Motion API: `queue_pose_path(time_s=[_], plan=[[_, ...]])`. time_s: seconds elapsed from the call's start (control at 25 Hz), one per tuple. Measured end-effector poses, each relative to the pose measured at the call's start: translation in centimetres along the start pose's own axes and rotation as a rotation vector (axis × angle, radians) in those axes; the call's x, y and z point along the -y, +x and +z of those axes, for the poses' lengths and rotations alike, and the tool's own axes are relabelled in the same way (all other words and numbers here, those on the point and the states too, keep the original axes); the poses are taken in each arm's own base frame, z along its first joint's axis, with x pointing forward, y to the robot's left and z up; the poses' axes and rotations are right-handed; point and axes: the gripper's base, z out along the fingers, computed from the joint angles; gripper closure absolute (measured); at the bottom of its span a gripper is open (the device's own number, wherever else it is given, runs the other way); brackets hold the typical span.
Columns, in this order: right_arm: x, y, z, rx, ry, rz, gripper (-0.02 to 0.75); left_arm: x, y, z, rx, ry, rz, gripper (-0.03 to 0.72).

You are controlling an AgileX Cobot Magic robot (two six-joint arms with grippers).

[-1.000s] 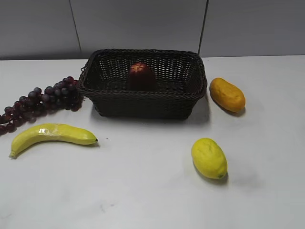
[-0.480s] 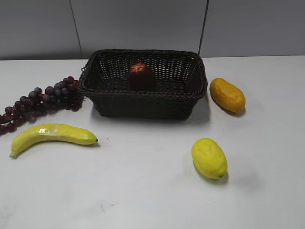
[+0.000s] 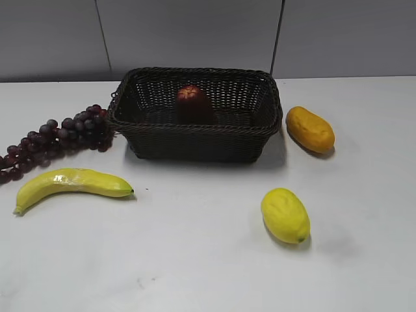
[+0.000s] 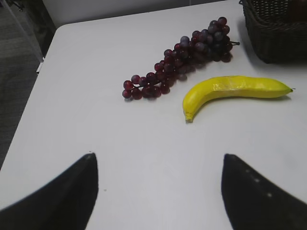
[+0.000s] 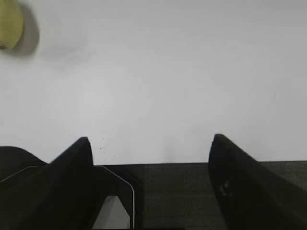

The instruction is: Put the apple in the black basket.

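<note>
Over the last second, you would have seen almost nothing change: the apple point(image 3: 189, 99) stayed settled inside the black basket point(image 3: 195, 136), far centre, so the task looked finished. The left gripper point(image 4: 158, 189) and the right gripper point(image 5: 148, 167) both hung wide open, empty, near you.

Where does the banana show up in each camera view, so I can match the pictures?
Exterior view: the banana lies at lower left on the table, in front of the grapes.
Left wrist view: the banana lies right of centre, just below the grapes.
Right wrist view: not in it; only a yellow fruit's edge at top left.
Shared landmark: the grapes, beside the black basket in the exterior and left wrist views.
</note>
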Motion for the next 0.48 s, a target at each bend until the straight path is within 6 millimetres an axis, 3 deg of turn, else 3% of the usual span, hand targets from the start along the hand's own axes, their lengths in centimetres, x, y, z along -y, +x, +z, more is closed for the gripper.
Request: queue_pose_path(time_s=[0.48], plan=[[-0.2,3.1,-4.0,0.307,-0.004,-0.020,0.173,0.0,0.0,0.0,0.000,0.000,0.000,0.099]])
